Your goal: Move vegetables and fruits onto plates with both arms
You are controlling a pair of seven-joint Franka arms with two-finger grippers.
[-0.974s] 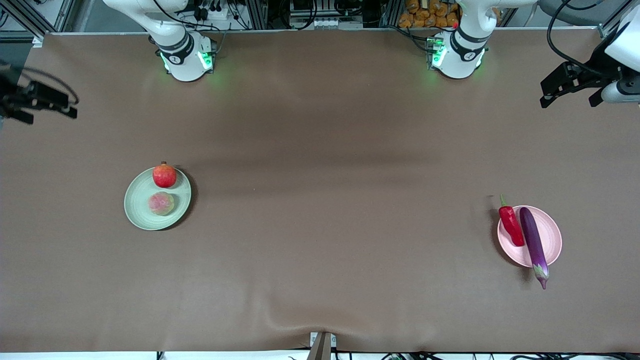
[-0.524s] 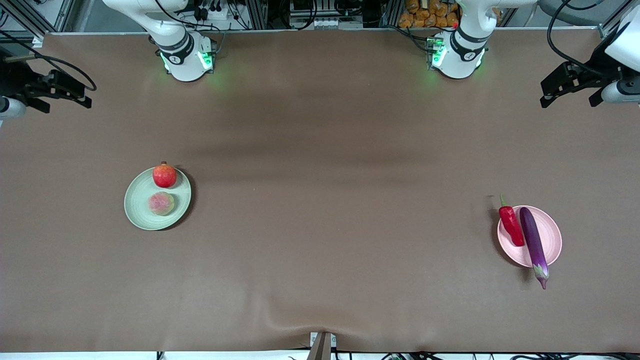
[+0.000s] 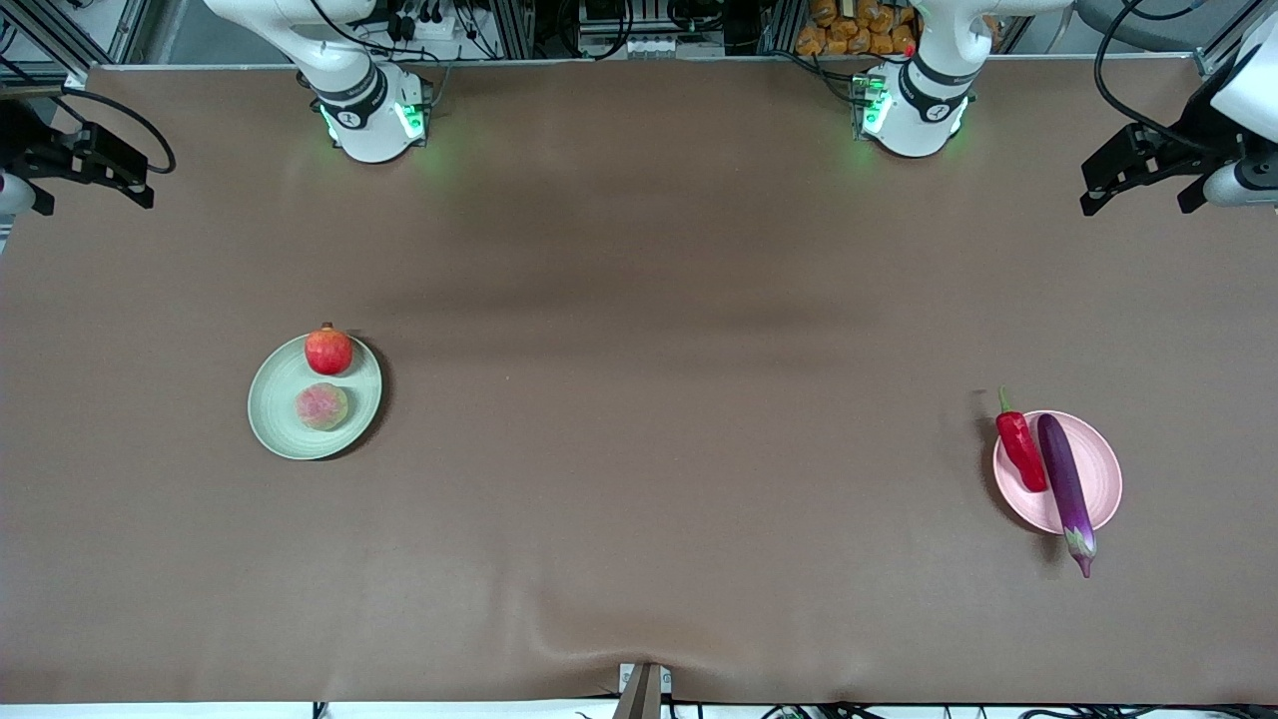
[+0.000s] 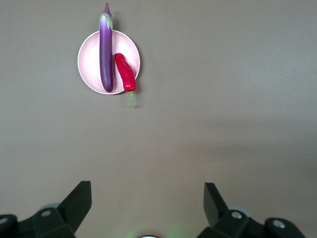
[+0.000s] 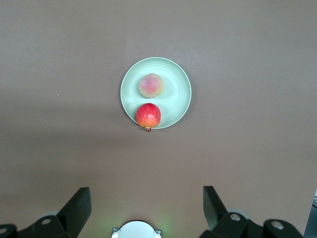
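The pale green plate holds the pomegranate and the peach; the right wrist view shows the plate, the peach and the pomegranate. The pale pink plate holds the eggplant, its stem end overhanging the rim, and the chilli lies on the rim beside it. The left wrist view shows the plate, the eggplant and the chilli. My left gripper is open and empty, high at its table end. My right gripper is open and empty, high at its end.
The two white arm bases stand lit green along the table's back edge. A brown cloth covers the table, with a wrinkle near the front edge above a small bracket.
My right gripper has shifted a little at its table end, toward the back edge. The left gripper, the plates and the produce have not moved.
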